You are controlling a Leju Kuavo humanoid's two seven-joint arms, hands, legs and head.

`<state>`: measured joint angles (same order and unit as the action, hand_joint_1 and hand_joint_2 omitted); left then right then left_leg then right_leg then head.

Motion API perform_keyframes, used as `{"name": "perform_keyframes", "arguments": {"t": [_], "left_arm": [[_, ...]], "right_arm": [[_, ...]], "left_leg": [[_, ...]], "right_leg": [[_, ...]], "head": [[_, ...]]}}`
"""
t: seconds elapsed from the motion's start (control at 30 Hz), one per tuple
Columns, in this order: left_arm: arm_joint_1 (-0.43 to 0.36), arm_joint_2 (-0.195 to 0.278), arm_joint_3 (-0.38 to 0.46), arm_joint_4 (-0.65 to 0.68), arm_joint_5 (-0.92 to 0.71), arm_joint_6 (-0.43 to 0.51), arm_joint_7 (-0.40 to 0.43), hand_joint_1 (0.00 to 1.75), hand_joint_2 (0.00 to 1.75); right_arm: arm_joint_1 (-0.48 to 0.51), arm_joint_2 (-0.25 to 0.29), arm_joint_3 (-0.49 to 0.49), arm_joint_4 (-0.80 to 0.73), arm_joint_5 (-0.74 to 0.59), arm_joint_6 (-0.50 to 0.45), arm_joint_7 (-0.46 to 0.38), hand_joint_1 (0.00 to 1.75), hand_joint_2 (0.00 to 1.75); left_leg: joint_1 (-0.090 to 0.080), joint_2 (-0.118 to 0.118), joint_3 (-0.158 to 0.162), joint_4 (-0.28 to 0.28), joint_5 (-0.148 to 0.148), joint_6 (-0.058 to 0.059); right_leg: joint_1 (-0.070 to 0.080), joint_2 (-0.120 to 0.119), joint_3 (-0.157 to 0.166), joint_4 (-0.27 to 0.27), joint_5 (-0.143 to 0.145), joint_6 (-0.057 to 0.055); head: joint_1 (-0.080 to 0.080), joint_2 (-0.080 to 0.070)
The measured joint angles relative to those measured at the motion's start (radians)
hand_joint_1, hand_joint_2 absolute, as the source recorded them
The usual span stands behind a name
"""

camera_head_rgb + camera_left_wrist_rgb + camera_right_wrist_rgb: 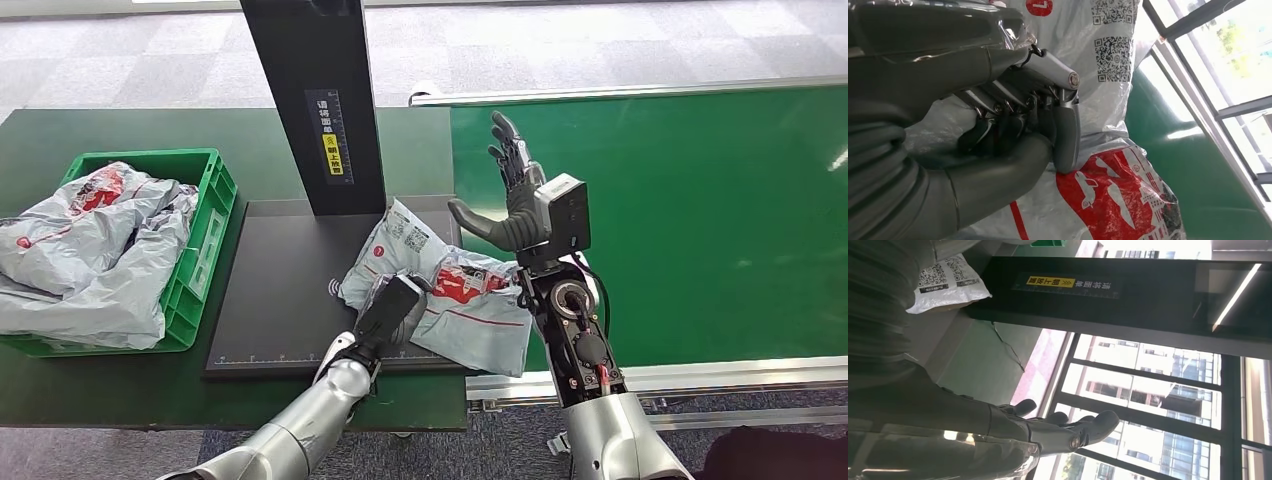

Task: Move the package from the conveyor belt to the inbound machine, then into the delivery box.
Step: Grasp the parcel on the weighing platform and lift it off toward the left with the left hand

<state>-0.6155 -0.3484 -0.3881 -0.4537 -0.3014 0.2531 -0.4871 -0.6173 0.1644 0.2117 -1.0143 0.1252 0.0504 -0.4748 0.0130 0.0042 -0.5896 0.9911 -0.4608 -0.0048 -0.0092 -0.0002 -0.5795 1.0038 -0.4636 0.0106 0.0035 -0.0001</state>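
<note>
Grey plastic package (440, 290) lying on the black inbound machine (280, 300) platform, overhanging onto the green conveyor belt (700, 220). Left robot hand (392, 312) closed around its edge, gripping. Right robot hand (510, 195) raised above, fingers spread, holding nothing. Green delivery box (195, 250) well left, already holding bags.

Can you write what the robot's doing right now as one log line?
left robot hand: grips package | package: on inbound machine | right robot hand: open, raised

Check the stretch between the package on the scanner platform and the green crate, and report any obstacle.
Nothing visible blocks it. The package, gripped by the left hand, lies on the black platform; bare platform runs to the green crate. The scanner post stands behind that line. The crate already holds bags.
</note>
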Motion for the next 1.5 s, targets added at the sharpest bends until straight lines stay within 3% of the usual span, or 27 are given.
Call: {"name": "perform_keyframes", "arguments": {"t": [0.1, 0.23, 0.33, 0.6, 0.63, 0.73, 0.77, 0.97, 1.13, 1.33, 1.5], "left_arm": [[0.003, 0.001, -0.004, -0.01, -0.026, 0.022, -0.008, 1.75, 1.75], [0.022, 0.008, 0.025, -0.069, 0.043, 0.046, -0.079, 1.75, 1.75], [0.055, 0.018, 0.08, -0.16, 0.136, 0.05, -0.132, 1.75, 1.75], [0.163, 0.035, 0.226, -0.408, 0.397, -0.028, -0.173, 1.75, 1.75], [0.174, 0.035, 0.236, -0.432, 0.415, -0.027, -0.175, 1.38, 1.75], [0.204, 0.037, 0.252, -0.495, 0.454, -0.036, -0.168, 0.07, 1.75], [0.213, 0.038, 0.254, -0.512, 0.46, -0.045, -0.163, 0.0, 1.75], [0.233, 0.053, 0.197, -0.561, 0.313, -0.105, -0.109, 0.0, 1.75], [0.229, 0.069, 0.122, -0.553, 0.148, -0.101, -0.035, 0.0, 1.75], [0.194, 0.092, -0.021, -0.466, -0.23, -0.135, 0.123, 0.0, 1.75], [0.164, 0.094, -0.092, -0.378, -0.328, -0.123, 0.168, 0.0, 1.75]], "right_arm": [[0.0, -0.001, 0.0, 0.003, 0.004, 0.0, 0.0, 0.0, 1.75], [0.002, -0.007, 0.0, 0.003, 0.009, 0.0, -0.002, 0.0, 1.75], [0.006, -0.014, -0.003, 0.003, 0.01, -0.002, -0.003, 0.0, 1.75], [0.025, -0.033, -0.008, 0.0, 0.017, -0.011, -0.003, 0.0, 1.75], [0.027, -0.034, -0.008, 0.0, 0.018, -0.011, -0.003, 0.0, 1.75], [0.03, -0.036, -0.008, 0.0, 0.023, -0.01, -0.003, 0.0, 1.75], [0.03, -0.036, -0.008, 0.0, 0.024, -0.01, -0.003, 0.0, 1.75], [0.028, -0.035, -0.008, 0.0, 0.028, 0.004, -0.003, 0.0, 1.75], [0.027, -0.033, -0.007, 0.0, 0.028, 0.009, -0.004, 0.0, 1.75], [0.022, -0.031, -0.006, 0.0, 0.033, 0.023, -0.003, 0.0, 1.75], [0.023, -0.03, -0.006, 0.0, 0.039, 0.024, -0.001, 0.0, 1.75]], "left_leg": [[0.0, 0.0, 0.0, 0.0, 0.0, 0.0], [0.0, 0.0, 0.0, 0.0, 0.0, 0.0], [0.0, 0.0, 0.0, 0.0, 0.0, 0.0], [0.0, 0.0, 0.0, 0.0, 0.0, 0.0], [0.0, 0.0, 0.0, 0.0, 0.0, 0.0], [0.0, 0.0, 0.0, 0.0, 0.0, 0.0], [0.0, 0.0, 0.0, 0.0, 0.0, 0.0], [0.0, 0.0, 0.0, 0.0, 0.0, 0.0], [0.0, 0.0, 0.0, 0.0, 0.0, 0.0], [0.0, 0.0, 0.0, 0.0, 0.0, 0.0], [0.0, 0.0, 0.0, 0.0, 0.0, 0.0]], "right_leg": [[0.0, 0.0, 0.0, 0.0, 0.0, 0.0], [0.0, 0.0, 0.0, 0.0, 0.0, 0.0], [0.0, 0.0, 0.0, 0.0, 0.0, 0.0], [0.0, 0.0, 0.0, 0.0, 0.0, 0.0], [0.0, 0.0, 0.0, 0.0, 0.0, 0.0], [0.0, 0.0, 0.0, 0.0, 0.0, 0.0], [0.0, 0.0, 0.0, 0.0, 0.0, 0.0], [0.0, 0.0, 0.0, 0.0, 0.0, 0.0], [0.0, 0.0, 0.0, 0.0, 0.0, 0.0], [0.0, 0.0, 0.0, 0.0, 0.0, 0.0], [0.0, 0.0, 0.0, 0.0, 0.0, 0.0]], "head": [[0.0, 0.0], [0.0, 0.0], [0.0, 0.0], [0.0, 0.0], [0.0, 0.0], [0.0, 0.0], [0.0, 0.0], [0.0, 0.0], [0.0, 0.0], [0.0, 0.0], [0.0, 0.0]]}}
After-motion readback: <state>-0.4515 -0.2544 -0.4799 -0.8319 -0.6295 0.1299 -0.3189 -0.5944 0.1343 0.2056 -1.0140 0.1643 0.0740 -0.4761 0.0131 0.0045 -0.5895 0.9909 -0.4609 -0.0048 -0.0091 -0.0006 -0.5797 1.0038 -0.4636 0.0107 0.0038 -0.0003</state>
